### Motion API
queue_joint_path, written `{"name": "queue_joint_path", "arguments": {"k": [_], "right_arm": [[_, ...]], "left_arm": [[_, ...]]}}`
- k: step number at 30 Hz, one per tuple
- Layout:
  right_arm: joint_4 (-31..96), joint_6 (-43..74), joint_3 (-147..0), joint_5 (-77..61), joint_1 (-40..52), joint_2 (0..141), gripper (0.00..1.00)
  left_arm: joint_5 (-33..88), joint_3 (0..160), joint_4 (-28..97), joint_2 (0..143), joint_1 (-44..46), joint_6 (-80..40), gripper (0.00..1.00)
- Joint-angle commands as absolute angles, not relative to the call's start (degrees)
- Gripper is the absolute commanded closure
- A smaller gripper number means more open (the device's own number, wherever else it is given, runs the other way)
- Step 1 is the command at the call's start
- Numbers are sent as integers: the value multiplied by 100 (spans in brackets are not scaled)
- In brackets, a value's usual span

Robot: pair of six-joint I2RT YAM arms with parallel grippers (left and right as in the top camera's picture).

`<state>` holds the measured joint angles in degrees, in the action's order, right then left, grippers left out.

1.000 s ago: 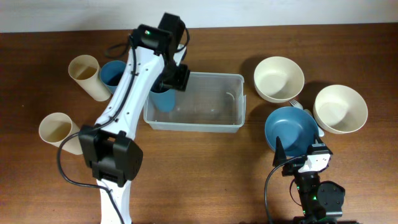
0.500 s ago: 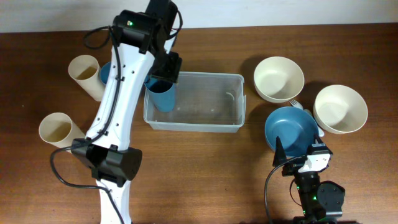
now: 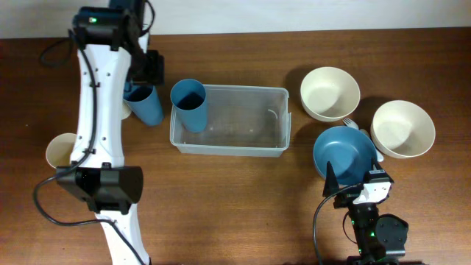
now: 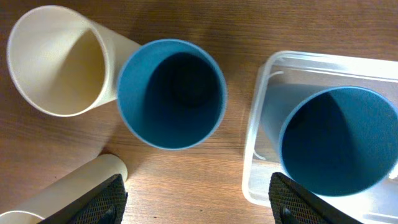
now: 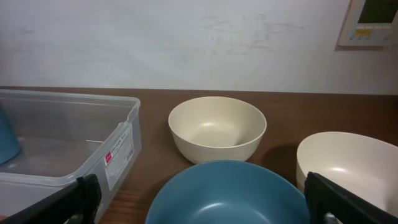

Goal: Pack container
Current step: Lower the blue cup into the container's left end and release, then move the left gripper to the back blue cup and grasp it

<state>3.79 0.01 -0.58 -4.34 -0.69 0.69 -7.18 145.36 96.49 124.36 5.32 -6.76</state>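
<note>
A cream bowl (image 3: pixel 330 93) and a second cream bowl (image 3: pixel 402 129) are set at the right of the wooden bench (image 3: pixel 235 199), a blue bowl (image 3: pixel 344 153) near both. At the left, a blue cup (image 4: pixel 171 93) is seen just beside a cream cup (image 4: pixel 56 59).

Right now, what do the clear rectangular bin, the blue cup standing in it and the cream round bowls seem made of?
Clear rectangular bin: translucent plastic, slightly frosted; the wooden table shows through its walls. Blue cup: probably matte plastic, opaque, no glare. Cream round bowls: the same dull, opaque finish, likely plastic or melamine; unglazed ceramic cannot be ruled out.
</note>
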Motion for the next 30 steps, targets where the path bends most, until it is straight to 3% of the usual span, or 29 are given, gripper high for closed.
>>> {"name": "queue_joint_path", "arguments": {"k": [1, 30], "right_arm": [[410, 21, -32, -405, -38, 19, 1], [410, 21, -32, -405, -38, 19, 1]], "left_arm": [[-513, 14612, 9668, 12497, 519, -709, 26], [-447, 13375, 9019, 12665, 517, -357, 37]]}}
